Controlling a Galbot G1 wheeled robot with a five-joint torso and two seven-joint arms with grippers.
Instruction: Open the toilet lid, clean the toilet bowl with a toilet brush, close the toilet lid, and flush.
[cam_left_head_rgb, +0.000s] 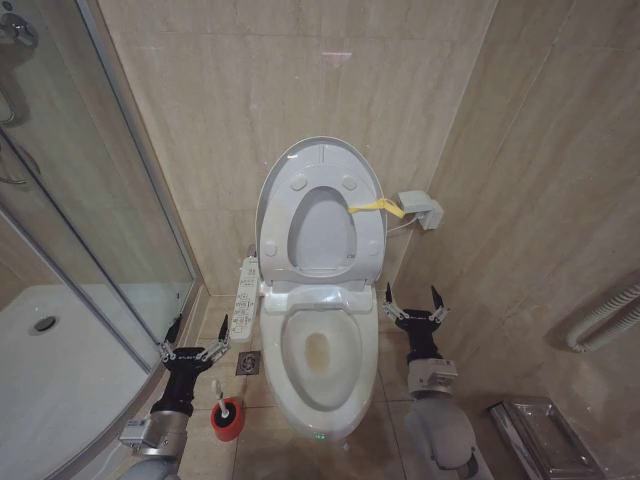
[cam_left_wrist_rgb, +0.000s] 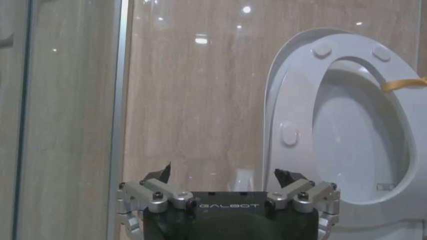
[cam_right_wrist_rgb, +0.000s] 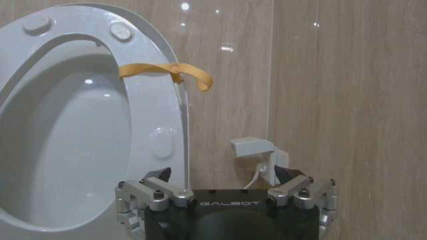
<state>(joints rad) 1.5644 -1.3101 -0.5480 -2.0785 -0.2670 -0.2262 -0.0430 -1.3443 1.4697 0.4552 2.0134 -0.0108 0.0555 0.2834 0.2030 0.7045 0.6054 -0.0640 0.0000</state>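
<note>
The left pincer (cam_left_head_rgb: 195, 348) was held wide open and empty, level in the air to the left of the toilet, well above the floor tiles. Below it, on the floor, the small toilet brush (cam_left_head_rgb: 225, 408) with its thin pale stick handle was seen standing upright in a round red cup-like base. The right pincer (cam_left_head_rgb: 412, 303) was likewise spread wide with nothing between its tips, poised at the right side of the white elongated ceramic toilet bowl (cam_left_head_rgb: 320, 395), whose bottom showed a yellowish stain. Behind the bowl, the large white oval plastic toilet lid (cam_left_head_rgb: 297, 165) was found already raised against the beige tiled wall, with the white seat ring (cam_left_head_rgb: 280, 225) lifted against it and a yellow strap loop (cam_left_head_rgb: 378, 208) dangling from the right edge. A white button panel (cam_left_head_rgb: 244, 298) was fixed along the bowl's left side.

The brush was judged light and stiff, its slim handle liable to slip or tilt; a hold on the upper part of the stick, taken squarely from above, was thought best. The lid was judged rigid, smooth and slippery, so the strap was considered the surest place for it to be drawn down
</note>
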